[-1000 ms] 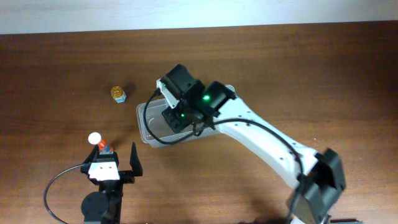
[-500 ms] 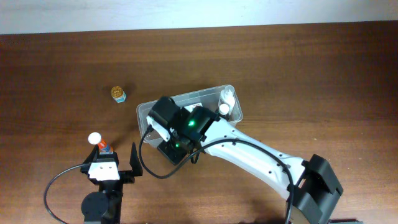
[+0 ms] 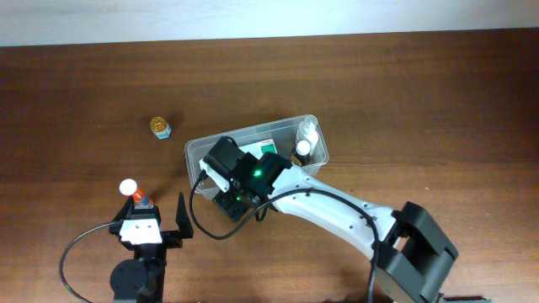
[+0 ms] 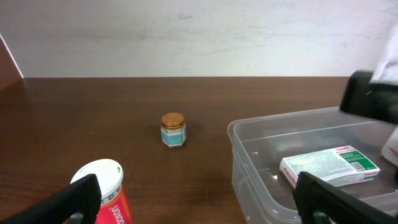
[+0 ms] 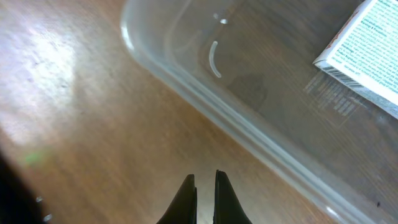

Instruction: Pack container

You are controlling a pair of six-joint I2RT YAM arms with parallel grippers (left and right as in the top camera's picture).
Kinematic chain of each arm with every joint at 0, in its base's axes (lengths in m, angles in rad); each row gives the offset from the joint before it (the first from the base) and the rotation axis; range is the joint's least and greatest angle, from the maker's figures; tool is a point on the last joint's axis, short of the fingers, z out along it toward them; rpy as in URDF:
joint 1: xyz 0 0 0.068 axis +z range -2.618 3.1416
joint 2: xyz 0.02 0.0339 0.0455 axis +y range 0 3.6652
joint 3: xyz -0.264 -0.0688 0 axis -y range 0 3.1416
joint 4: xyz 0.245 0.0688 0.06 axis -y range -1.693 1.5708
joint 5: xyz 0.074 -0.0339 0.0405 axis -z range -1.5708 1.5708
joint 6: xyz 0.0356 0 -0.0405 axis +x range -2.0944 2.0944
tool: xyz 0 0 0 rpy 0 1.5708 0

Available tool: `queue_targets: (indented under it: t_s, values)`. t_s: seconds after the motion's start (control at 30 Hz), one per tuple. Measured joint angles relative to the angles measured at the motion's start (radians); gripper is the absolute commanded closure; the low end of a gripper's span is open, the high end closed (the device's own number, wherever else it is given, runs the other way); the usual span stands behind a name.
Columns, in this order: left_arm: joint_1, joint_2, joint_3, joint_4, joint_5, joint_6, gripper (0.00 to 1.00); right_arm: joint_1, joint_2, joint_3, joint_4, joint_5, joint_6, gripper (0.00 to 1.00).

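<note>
Dark brown wood fills the scene, a long table with a pale wall along its far edge. Across the near right we see the white right arm reaching in toward the middle. Its right gripper hangs over bare wood just beside the near rim of the container, fingers pressed together and holding nothing.

At the table's centre sits the clear, rounded-corner rectangular plastic container. Inside it lies a flat white-and-green cardboard box. At its right end are a small white plastic bottle and what looks like a second white-capped bottle touching it.

At the near left, the left gripper is held above the table with its black fingers spread wide and nothing between them. A red bottle with a round white cap stands just beside its left finger. Smallest of all, a little glass jar with a gold lid and blue label stands alone, left of the container and a bit farther back.

We judge the packing partly done. The box and white bottles are in, while the red bottle and the gold-lidded jar are yet to go in.
</note>
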Motion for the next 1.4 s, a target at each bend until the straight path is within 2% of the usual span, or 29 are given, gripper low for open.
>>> queue_targets:
  t_s: [0.3,0.87,1.1,1.23,1.27,1.3,1.4]
  values:
    - [0.0,0.0,0.0,0.0,0.0,0.0,0.01,-0.004,0.018,-0.004,0.071,0.071,-0.003,0.96]
    - [0.0,0.0,0.0,0.0,0.0,0.0,0.01,-0.088,0.018,-0.004,0.15,0.073,-0.01,0.96]
    - [0.0,0.0,0.0,0.0,0.0,0.0,0.01,-0.089,0.004,0.024,0.053,0.029,-0.026,0.96]
    - [0.0,0.0,0.0,0.0,0.0,0.0,0.0,-0.107,-0.091,0.082,-0.06,0.041,-0.037,0.96]
    - [0.0,0.0,0.0,0.0,0.0,0.0,0.01,-0.114,-0.113,0.089,-0.071,0.046,-0.037,0.94]
    - [0.0,0.0,0.0,0.0,0.0,0.0,0.01,-0.137,-0.153,0.105,-0.097,0.054,-0.037,0.87]
    - [0.0,0.0,0.0,0.0,0.0,0.0,0.01,-0.24,-0.261,0.132,-0.137,0.076,-0.031,0.59]
